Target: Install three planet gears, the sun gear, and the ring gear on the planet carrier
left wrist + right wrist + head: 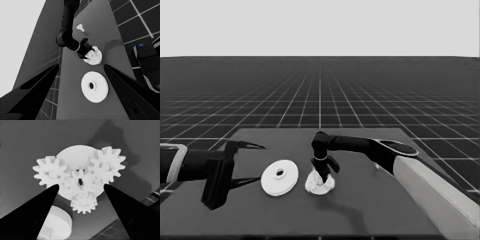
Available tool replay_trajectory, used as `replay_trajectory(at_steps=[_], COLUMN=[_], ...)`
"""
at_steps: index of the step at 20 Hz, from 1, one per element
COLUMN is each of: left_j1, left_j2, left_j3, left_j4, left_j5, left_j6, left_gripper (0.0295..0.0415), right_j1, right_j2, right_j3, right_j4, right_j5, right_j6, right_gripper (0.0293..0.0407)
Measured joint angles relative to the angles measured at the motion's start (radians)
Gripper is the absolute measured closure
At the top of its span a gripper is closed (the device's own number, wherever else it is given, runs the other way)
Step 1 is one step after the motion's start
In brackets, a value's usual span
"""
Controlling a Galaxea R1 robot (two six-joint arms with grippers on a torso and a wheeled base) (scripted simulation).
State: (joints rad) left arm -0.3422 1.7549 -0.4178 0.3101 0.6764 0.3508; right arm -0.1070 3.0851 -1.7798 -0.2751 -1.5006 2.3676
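The smaller round part (319, 188) (75, 152) lies at the table's middle with all four gears on it. Three planet gears (51, 173) (107, 166) (83, 203) mesh around the sun gear (80, 181) at its centre. My right gripper (323, 175) (80, 186) hangs just above this set, open, its fingers on either side of the sun gear and clear of it. The larger round part (280, 177) (94, 86) (53, 225) lies flat to the left of the set. My left gripper (252, 163) (81, 65) waits open at the table's left end, holding nothing.
A thin white piece (80, 27) lies beyond the right arm, toward the table's right side. The right arm's pale grey part (430, 192) fills the lower right corner of the head view. Dark machinery with blue lights (147, 65) shows past the table's edge.
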Motion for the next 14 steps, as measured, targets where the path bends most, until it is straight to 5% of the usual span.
replay_trajectory(at_steps=[4,6,8,14], left_j1=[0.000,0.000,0.000,0.000], left_j2=[0.000,0.000,0.000,0.000], left_j3=[0.000,0.000,0.000,0.000], left_j4=[0.000,0.000,0.000,0.000], left_j5=[0.000,0.000,0.000,0.000], left_j6=[0.000,0.000,0.000,0.000], left_gripper=[0.0326,0.0326,0.0326,0.0326], right_j1=[0.000,0.087,0.121,0.136], right_j2=[0.000,-0.012,-0.015,-0.017], right_j3=[0.000,0.057,0.069,0.072], right_j4=[0.000,0.070,0.099,0.115], right_j5=[0.000,-0.037,-0.040,-0.038], right_j6=[0.000,-0.640,-0.875,-0.997], right_gripper=[0.0315,0.0309,0.0314,0.0315])
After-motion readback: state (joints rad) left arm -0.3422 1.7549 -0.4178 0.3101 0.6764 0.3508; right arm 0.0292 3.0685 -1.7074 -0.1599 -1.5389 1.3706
